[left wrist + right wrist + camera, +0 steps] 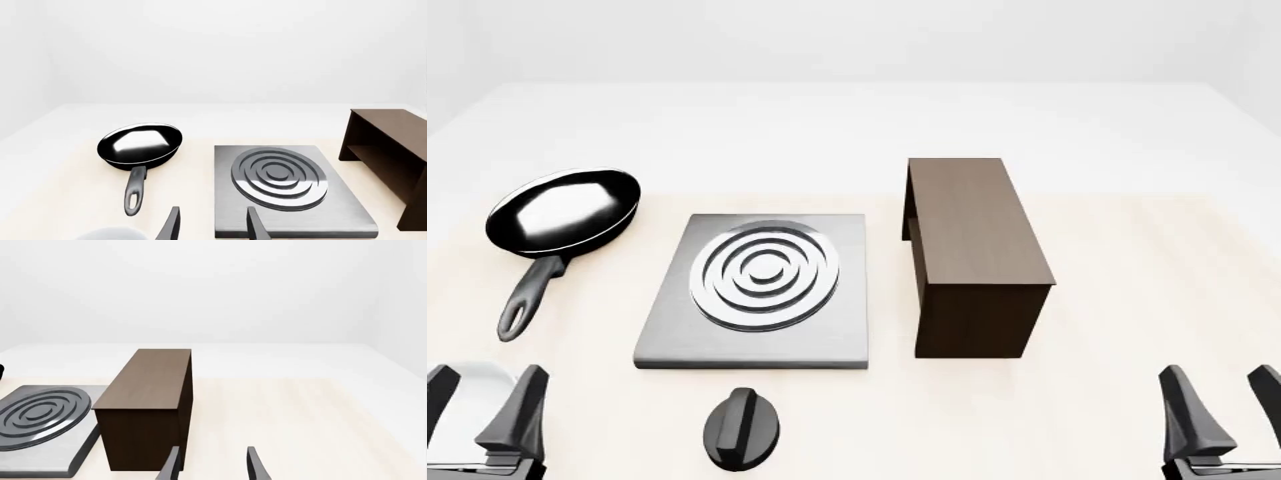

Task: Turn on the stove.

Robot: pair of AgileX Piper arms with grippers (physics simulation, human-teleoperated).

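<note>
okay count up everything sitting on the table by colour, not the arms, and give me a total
Black: 2, the frying pan and the knob
Grey or silver: 1, the stove plate
Dark brown: 1, the wooden box
Total: 4

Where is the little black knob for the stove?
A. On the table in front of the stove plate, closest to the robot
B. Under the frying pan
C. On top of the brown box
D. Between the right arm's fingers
A. In the front view the knob lies on the table just on the robot's side of the grey stove plate, touched by neither gripper, apart from the frying pan and the brown box.
</note>
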